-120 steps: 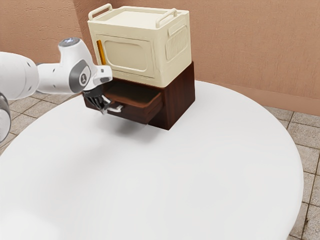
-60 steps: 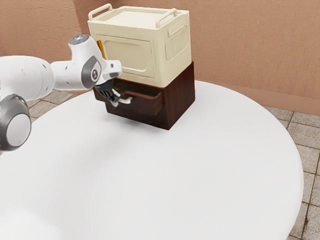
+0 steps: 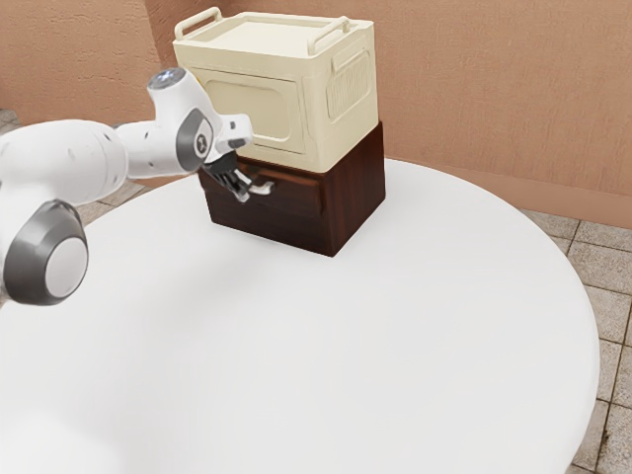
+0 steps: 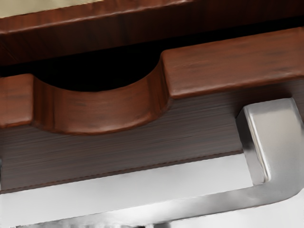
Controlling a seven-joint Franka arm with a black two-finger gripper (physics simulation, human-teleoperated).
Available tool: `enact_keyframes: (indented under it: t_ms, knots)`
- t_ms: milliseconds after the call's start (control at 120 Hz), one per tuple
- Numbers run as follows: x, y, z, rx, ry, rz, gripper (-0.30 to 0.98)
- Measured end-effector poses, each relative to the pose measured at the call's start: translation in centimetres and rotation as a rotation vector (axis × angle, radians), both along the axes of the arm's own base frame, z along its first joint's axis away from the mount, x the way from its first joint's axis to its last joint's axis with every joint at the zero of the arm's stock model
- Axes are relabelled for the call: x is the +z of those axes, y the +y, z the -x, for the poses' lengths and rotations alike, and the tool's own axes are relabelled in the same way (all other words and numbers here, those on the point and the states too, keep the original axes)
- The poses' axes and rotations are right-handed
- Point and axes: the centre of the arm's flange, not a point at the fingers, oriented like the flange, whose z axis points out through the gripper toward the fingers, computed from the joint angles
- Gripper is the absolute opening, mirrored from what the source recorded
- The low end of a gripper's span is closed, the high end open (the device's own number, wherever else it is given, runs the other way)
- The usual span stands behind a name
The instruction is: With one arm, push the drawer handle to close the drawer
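In the exterior view, the arm [image 3: 69, 158] comes in from the view's left, and the gripper [image 3: 244, 193] is angled down at the drawer's [image 3: 289, 197] silver handle [image 3: 263, 189], at its left end. I cannot tell whether the gripper is spread, together or clamped on the handle. The drawer is in the dark wooden cabinet [image 3: 357, 197], nearly all the way in, its front standing just proud of the cabinet. The cabinet stands on the far part of the round white table [image 3: 346, 346]. A cream box [image 3: 267, 99] sits on top of it, with a raised bar at the left and another at the right. Behind are a tan wall [image 3: 494, 99] and, to the right, a tiled floor [image 3: 607, 257].

In the wrist view, the drawer front has a rounded notch [image 4: 99, 111] in its upper edge. A dark gap [image 4: 114, 66] lies between that edge and the cabinet. The handle stands out from the drawer front, one squared end joined to it, with white table visible between bar and wood. Part of the cream box shows above the cabinet's edge.
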Motion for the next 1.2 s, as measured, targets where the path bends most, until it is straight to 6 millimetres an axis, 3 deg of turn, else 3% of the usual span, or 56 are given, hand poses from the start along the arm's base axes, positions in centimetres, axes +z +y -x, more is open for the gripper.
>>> enact_keyframes:
  t_ms: [317, 383, 433, 508, 675, 767, 850, 950, 1200]
  knots:
    - [0.5, -0.1, -0.9, -0.017, -0.022, -0.010, -0.11]
    - [0.4, -0.1, 0.2, -0.014, 0.005, 0.008, -0.10]
    - [1.6, 0.2, 3.2, 0.003, 0.040, 0.038, -0.10]
    - [6.6, -0.7, 8.5, -0.004, 0.071, 0.058, -0.10]
    - [19.7, -7.9, 16.7, -0.106, 0.152, 0.018, -0.07]
    - [23.3, -10.9, 20.0, -0.133, 0.202, -0.007, 0.12]
    - [24.0, -12.2, 21.4, -0.126, 0.254, -0.019, 0.29]
    - [24.2, -11.4, 22.2, -0.078, 0.299, -0.021, 0.44]
    - [24.4, -10.5, 23.0, 0.007, 0.349, -0.023, 0.61]
